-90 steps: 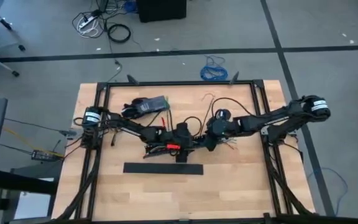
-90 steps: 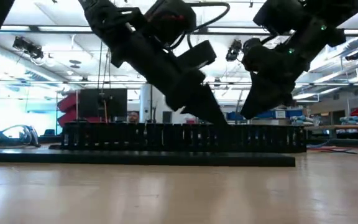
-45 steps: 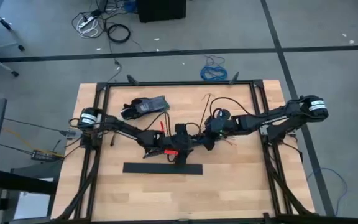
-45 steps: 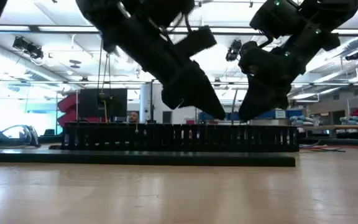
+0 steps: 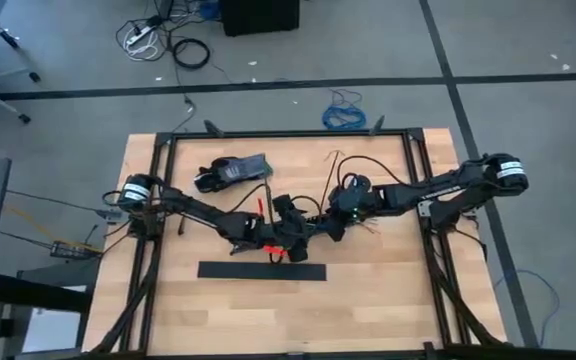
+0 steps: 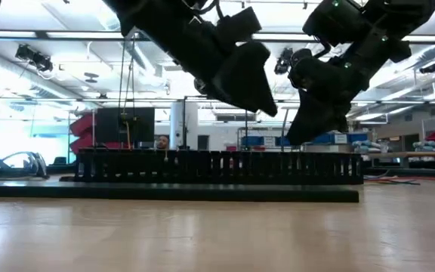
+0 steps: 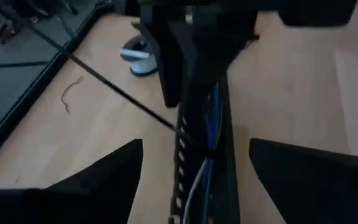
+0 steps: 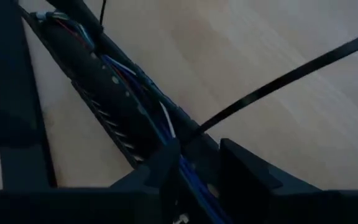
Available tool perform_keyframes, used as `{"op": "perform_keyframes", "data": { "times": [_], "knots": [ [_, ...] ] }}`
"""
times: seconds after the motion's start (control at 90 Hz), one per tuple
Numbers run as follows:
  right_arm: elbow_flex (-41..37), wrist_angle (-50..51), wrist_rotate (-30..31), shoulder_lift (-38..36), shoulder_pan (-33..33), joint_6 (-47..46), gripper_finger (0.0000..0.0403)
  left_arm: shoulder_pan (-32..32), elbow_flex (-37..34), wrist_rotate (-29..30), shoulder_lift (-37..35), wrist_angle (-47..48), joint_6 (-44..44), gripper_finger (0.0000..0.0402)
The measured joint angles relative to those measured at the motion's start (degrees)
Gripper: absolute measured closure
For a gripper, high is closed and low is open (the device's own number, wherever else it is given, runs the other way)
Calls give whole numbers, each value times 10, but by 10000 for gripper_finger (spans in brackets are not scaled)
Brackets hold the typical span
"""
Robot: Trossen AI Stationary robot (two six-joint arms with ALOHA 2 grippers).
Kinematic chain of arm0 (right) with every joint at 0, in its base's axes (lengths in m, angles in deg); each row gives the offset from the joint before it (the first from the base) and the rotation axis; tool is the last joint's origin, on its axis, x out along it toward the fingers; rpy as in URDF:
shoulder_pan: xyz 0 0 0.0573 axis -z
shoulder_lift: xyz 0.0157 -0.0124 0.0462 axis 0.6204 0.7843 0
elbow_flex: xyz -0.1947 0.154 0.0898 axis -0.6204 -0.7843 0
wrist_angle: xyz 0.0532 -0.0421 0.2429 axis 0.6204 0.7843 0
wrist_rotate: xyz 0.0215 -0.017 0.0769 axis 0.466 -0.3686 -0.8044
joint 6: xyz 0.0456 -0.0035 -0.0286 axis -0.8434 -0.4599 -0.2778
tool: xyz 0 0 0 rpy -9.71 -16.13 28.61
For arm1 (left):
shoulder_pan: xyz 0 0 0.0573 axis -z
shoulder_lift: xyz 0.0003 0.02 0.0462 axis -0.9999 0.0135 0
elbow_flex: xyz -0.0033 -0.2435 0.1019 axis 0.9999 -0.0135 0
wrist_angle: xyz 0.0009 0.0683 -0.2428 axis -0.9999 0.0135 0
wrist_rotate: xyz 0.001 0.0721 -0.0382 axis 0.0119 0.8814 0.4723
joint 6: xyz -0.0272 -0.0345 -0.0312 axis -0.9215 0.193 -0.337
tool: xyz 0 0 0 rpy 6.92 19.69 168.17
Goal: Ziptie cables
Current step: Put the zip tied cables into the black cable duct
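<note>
A light wooden table [image 5: 368,300] in a black frame is set on a grey floor [image 5: 528,40] crossed by dark tape lines [image 5: 268,84]. Loose cables [image 5: 153,38] and a blue wire coil [image 5: 346,113] are left on the floor. Beyond, a bright workshop is lit by ceiling strip lights [image 6: 66,34], with a monitor [image 6: 123,127] and red equipment [image 6: 81,125].

From above, the arms hide most of the cables [image 7: 211,134] in the slotted channel. Both wrist views are blurred. A ziptie [image 8: 284,78] runs past the frame edge. The right gripper's [image 8: 194,162] grip is unclear.
</note>
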Motion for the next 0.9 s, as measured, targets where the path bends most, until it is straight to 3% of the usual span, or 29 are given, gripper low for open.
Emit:
{"op": "perform_keyframes", "data": {
  "times": [0.133,0.344,0.578,0.9],
  "knots": [
    [0,0,-5,0,0,8,290,-8,0,-28,0,-5,-31,112],
    [0,5,-19,0,2,10,290,-64,0,-124,0,16,-120,112],
    [0,15,-29,-2,35,18,290,-84,0,-166,0,30,-121,112],
    [0,-12,-76,-2,83,39,290,-93,0,-174,24,32,-117,112]
  ]
}}
